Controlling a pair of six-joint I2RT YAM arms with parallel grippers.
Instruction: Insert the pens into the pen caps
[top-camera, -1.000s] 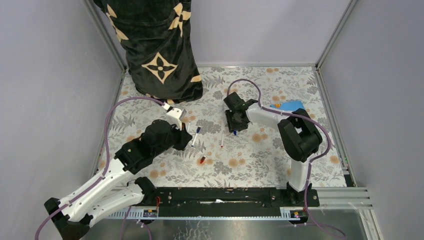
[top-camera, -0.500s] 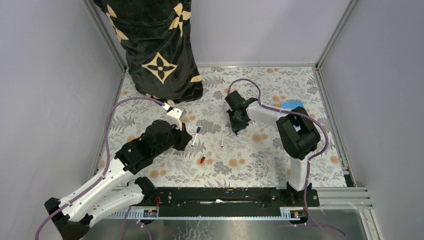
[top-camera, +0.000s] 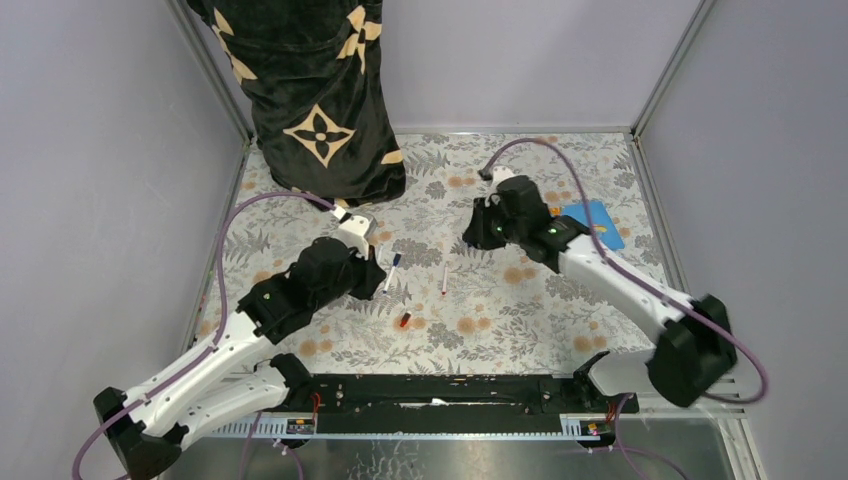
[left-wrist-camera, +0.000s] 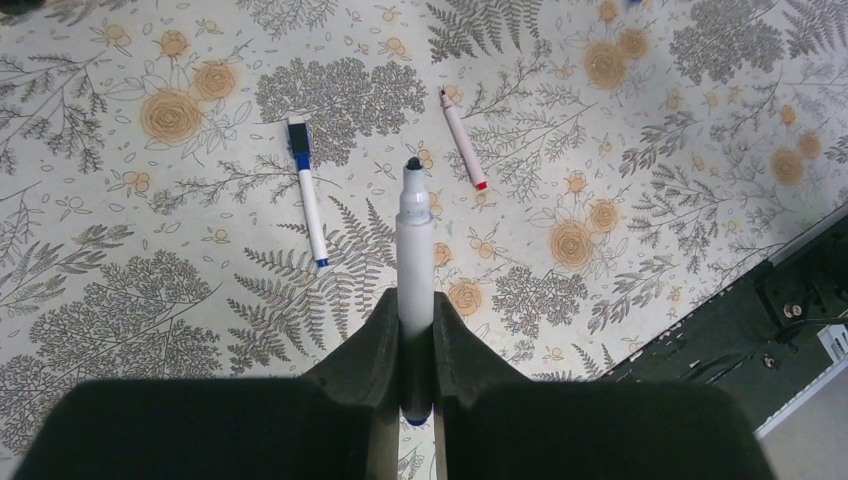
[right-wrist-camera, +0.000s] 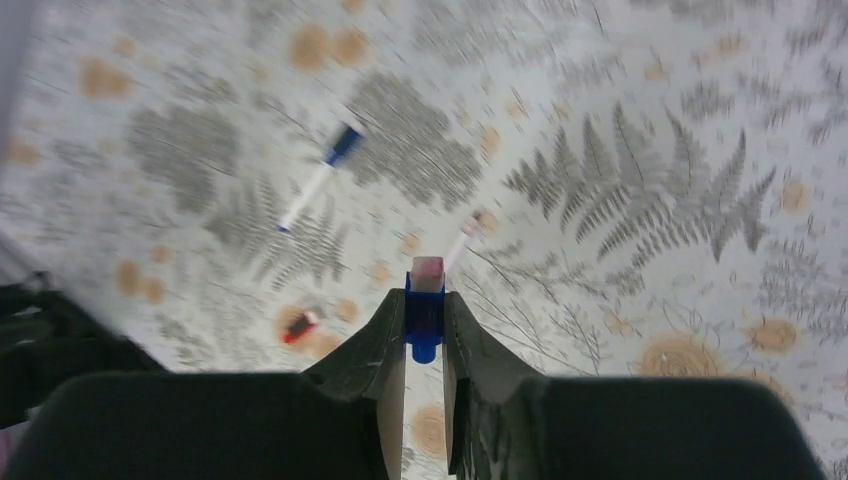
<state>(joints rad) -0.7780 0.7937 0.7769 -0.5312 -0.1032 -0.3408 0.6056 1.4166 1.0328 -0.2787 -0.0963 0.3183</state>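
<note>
My left gripper (left-wrist-camera: 415, 300) is shut on a white-barrelled pen (left-wrist-camera: 415, 240) whose bare dark tip points away from me, above the floral table. On the table lie a pen with a blue cap on it (left-wrist-camera: 306, 195) (top-camera: 392, 272) and a bare red-tipped pen (left-wrist-camera: 463, 150) (top-camera: 444, 280). A loose red cap (top-camera: 405, 320) (right-wrist-camera: 300, 325) lies nearer the arms. My right gripper (right-wrist-camera: 425, 305) (top-camera: 474, 236) is shut on a small blue pen cap (right-wrist-camera: 425, 318), held above the table right of the pens. The left gripper (top-camera: 370, 268) hovers just left of the capped pen.
A black garment with tan flower motifs (top-camera: 320, 100) hangs over the back left corner. A blue folded cloth (top-camera: 597, 215) lies at the back right. Grey walls close in three sides, and a black rail (top-camera: 450, 392) runs along the near edge.
My right gripper closed on the blue cap lying on the table and lifted it, the arm's elbow swinging out to the right. The left arm and its pen stayed still.
</note>
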